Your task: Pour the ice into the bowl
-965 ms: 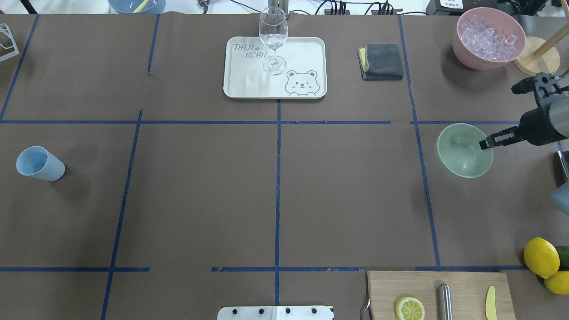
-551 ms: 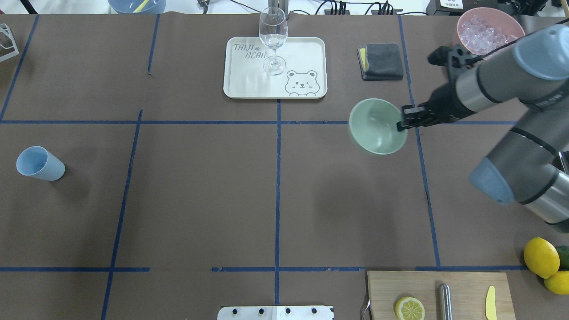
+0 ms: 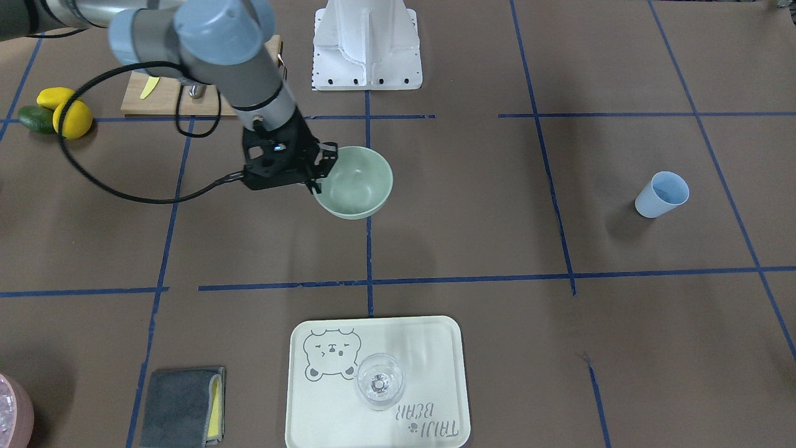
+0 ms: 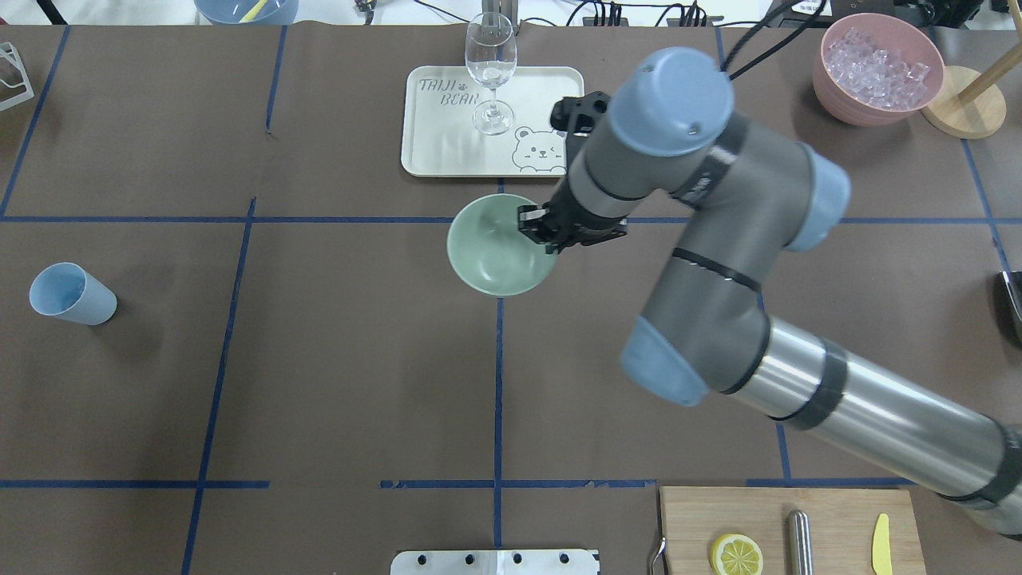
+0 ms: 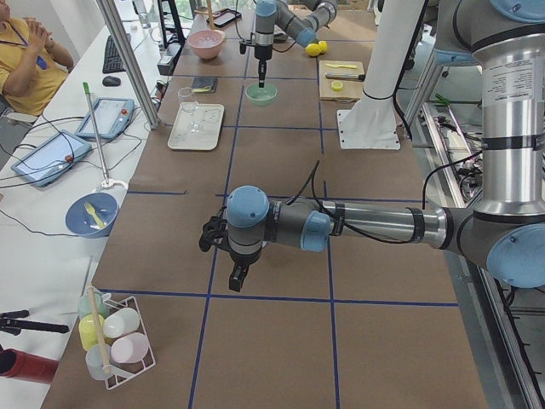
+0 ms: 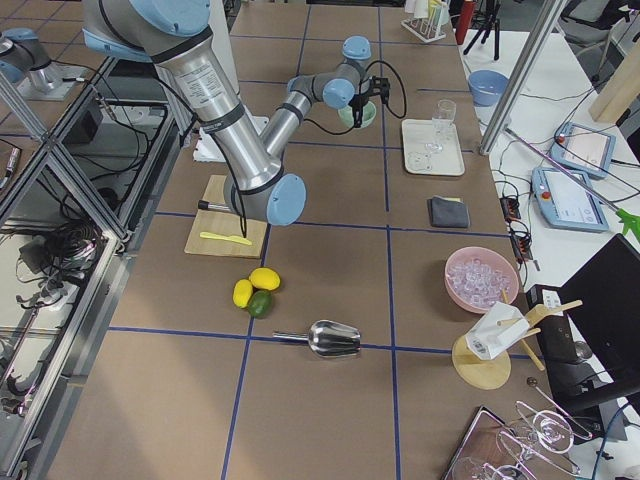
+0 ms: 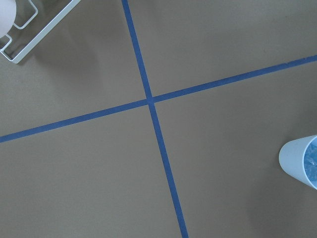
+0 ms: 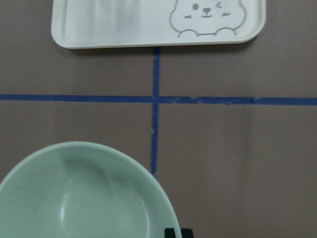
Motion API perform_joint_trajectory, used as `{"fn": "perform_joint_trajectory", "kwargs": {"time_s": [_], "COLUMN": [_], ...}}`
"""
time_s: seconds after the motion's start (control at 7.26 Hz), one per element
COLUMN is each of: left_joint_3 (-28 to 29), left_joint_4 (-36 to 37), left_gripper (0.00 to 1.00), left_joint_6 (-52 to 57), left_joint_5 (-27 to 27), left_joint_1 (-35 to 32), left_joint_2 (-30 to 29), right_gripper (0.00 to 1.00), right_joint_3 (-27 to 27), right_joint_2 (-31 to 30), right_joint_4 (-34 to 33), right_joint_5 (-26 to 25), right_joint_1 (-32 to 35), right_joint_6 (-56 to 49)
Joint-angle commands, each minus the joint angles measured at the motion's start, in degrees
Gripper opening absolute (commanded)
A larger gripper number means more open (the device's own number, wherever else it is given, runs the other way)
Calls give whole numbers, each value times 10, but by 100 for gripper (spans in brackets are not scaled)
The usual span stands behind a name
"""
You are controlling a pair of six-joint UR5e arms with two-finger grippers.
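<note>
R tool (image 4: 536,231) pinches the bowl (image 4: 491,259) by its rim, mid surface (image 4: 359,383), just beside the tray (image 4: 447,152) w/ glass (image 4: 490,72). Ice (image 4: 877,62) sits in the pink container (image 4: 830,89) – well apart. Blue cup (image 4: 72,294) far L. L tool (image 5: 238,279) – can't tell if spread.

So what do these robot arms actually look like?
The right arm and left arm are jointed grey tubes with pale blue round joint caps and shiny silver sections banded in black. A loose black cable trails from the right wrist. Each ends in a small black two-finger gripper: right gripper, left gripper.
</note>
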Motion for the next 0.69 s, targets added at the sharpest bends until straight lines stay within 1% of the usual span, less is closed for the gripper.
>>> {"fn": "perform_joint_trajectory", "kwargs": {"time_s": [0.0, 0.28, 0.41, 0.55], "left_joint_3": [0, 1, 1, 1], "left_joint_4": [0, 1, 0, 0], "left_gripper": [100, 100, 100, 100], "left_joint_6": [0, 0, 0, 0], "left_joint_5": [-6, -9, -9, -9], "left_joint_1": [0, -1, -1, 0], "left_joint_2": [0, 1, 2, 2], "right_gripper": [0, 0, 0, 0], "right_joint_3": [-158, -264, -298, -316], "right_joint_2": [144, 213, 216, 214], "right_joint_4": [-2, 10, 47, 80], "right_joint_5": [-39, -98, -101, -101], "right_joint_1": [-55, -93, -106, -112], "right_joint_6": [64, 86, 86, 99]}}
